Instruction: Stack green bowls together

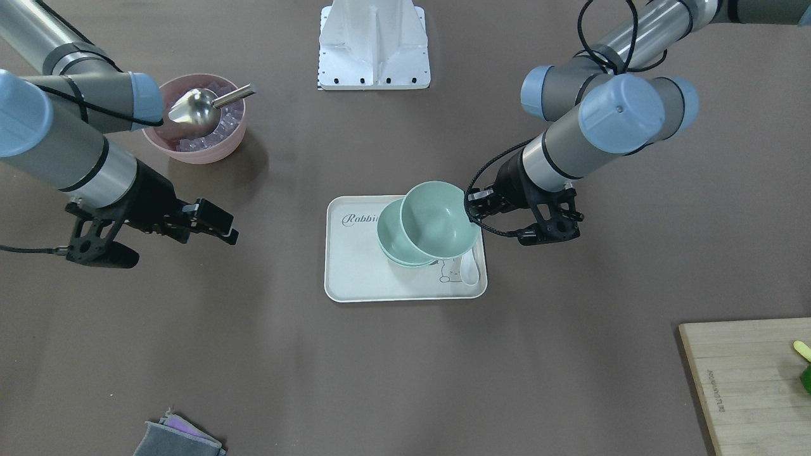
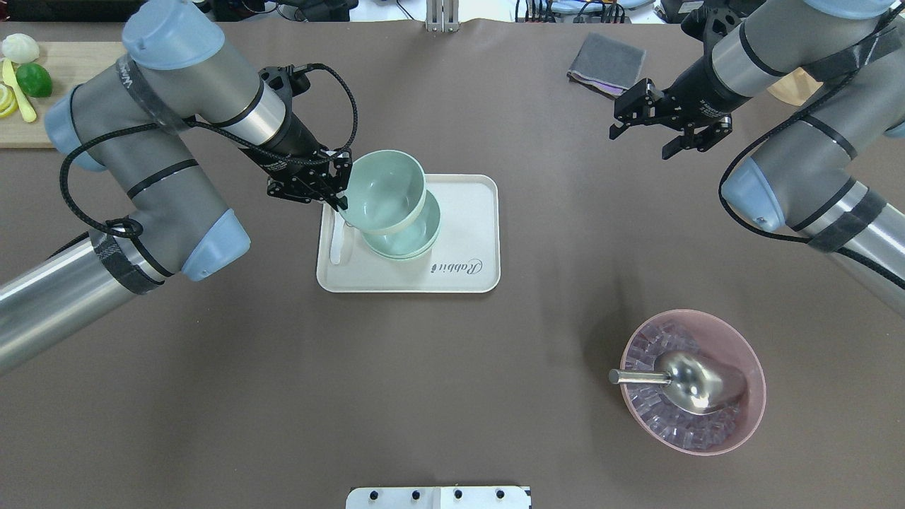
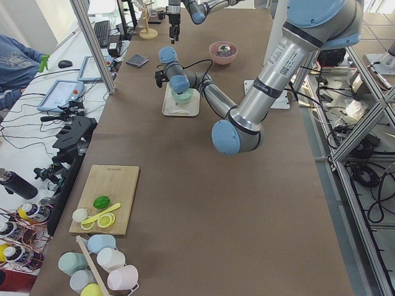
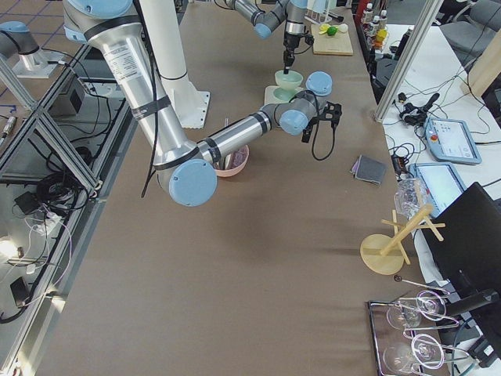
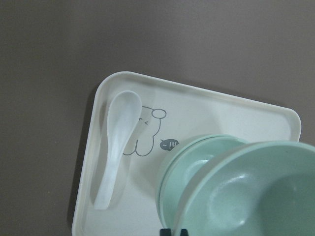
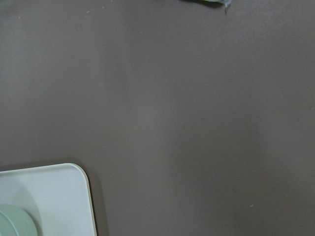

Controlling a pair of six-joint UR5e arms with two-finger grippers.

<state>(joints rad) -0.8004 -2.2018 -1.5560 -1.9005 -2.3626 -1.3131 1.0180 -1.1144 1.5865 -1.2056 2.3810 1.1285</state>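
My left gripper point(image 2: 339, 189) is shut on the rim of one green bowl point(image 2: 385, 192) and holds it tilted just above two more green bowls point(image 2: 417, 240), which sit nested on a cream tray point(image 2: 466, 233). In the front view the held bowl point(image 1: 437, 218) overlaps the nested pair point(image 1: 391, 244), with the left gripper point(image 1: 472, 212) at its rim. The left wrist view shows the held bowl point(image 5: 256, 191) over the pair point(image 5: 179, 162). I cannot tell whether they touch. My right gripper point(image 2: 642, 141) is open and empty, far to the right of the tray.
A white spoon point(image 2: 338, 244) lies on the tray's left side. A pink bowl point(image 2: 751, 353) with ice cubes and a metal scoop point(image 2: 696, 382) stands near right. A grey cloth point(image 2: 606, 63) lies at the far side. A cutting board point(image 2: 63, 63) with fruit is far left.
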